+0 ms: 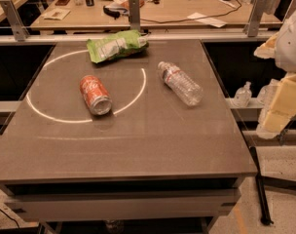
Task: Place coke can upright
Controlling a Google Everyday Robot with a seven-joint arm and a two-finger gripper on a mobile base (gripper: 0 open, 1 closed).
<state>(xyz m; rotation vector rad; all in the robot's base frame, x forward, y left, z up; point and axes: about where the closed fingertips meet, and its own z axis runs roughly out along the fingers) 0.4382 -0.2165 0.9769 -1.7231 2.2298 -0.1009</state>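
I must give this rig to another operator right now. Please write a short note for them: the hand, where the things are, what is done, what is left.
Hand: at the right edge of the view, beside the table, holding nothing and far from the can.
Coke can: lying on its side, left of the table's centre, one silver end toward the camera.
Nearby: water bottle lying to the can's right; green snack bag behind it.
Done: nothing yet.
Left: reach the can, grasp it, stand it upright, release.
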